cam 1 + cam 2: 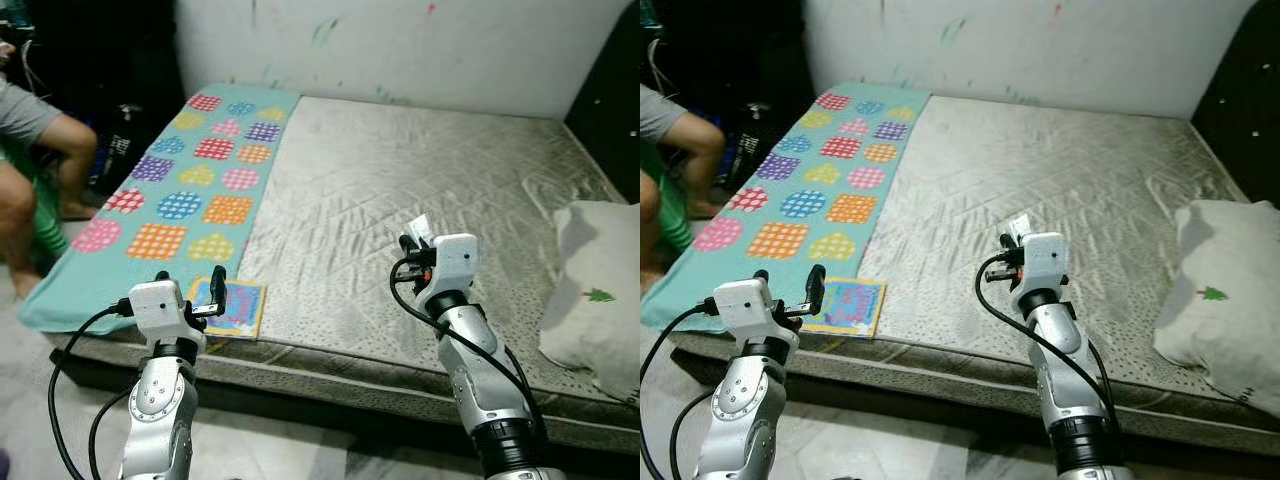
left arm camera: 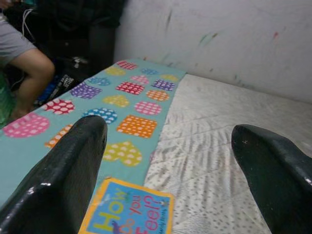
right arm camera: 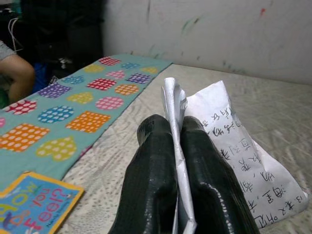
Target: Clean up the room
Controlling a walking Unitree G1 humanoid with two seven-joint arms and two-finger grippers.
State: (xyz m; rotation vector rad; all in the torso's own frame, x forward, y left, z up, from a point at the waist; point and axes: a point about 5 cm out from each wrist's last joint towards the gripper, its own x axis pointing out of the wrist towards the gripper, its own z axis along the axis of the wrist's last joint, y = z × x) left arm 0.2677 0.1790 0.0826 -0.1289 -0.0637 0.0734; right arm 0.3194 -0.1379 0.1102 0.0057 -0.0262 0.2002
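My right gripper (image 1: pixel 414 240) is held above the grey mattress (image 1: pixel 400 190) near its front edge, shut on a crumpled sheet of white paper (image 3: pixel 229 141) with handwriting on it. The paper's top sticks up between the fingers (image 3: pixel 156 180). My left gripper (image 1: pixel 215 292) is open, hovering well above a small colourful children's book (image 1: pixel 233 306) that lies at the mattress's front left edge. In the left wrist view the book (image 2: pixel 127 213) sits low between the two spread fingers (image 2: pixel 63 180).
A teal mat with dotted coloured shapes (image 1: pixel 190 190) covers the mattress's left strip. A white pillow (image 1: pixel 600 290) lies at the right edge. A person (image 1: pixel 30 180) sits on the left beside the bed. A marked white wall (image 1: pixel 420 45) stands behind.
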